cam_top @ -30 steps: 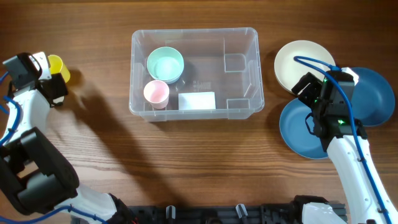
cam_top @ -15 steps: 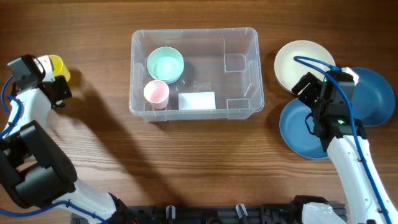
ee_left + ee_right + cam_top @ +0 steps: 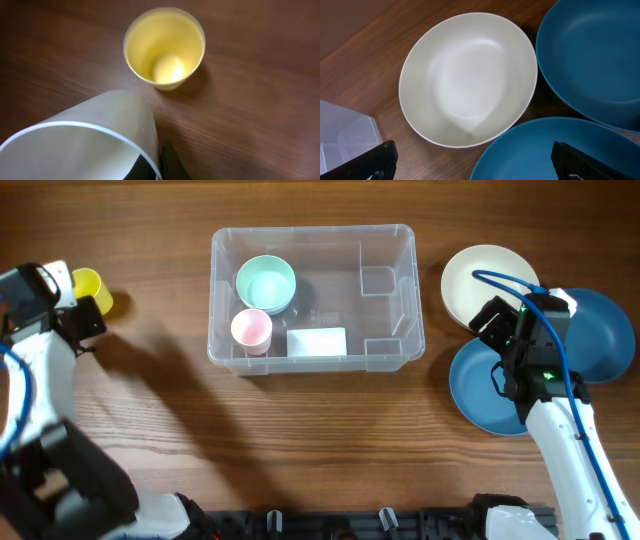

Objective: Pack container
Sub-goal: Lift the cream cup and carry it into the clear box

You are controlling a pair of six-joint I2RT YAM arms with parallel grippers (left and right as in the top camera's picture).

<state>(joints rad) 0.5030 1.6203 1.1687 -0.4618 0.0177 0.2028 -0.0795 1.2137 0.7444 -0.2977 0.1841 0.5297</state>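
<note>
The clear container stands at mid-table and holds a mint bowl, a pink cup and a white label. At the far left, my left gripper is shut on the wall of a white cup, one finger inside the rim and one outside. A yellow cup stands upright just beyond it. My right gripper hangs open and empty over the near edge of a cream bowl.
Two blue bowls lie beside the cream bowl at the right, overlapping each other; the right arm stands over them. Bare wooden table runs along the front and between the container and each arm.
The left gripper has shut on the white cup's wall and shifted slightly left, away from the yellow cup. The right arm has not moved.
</note>
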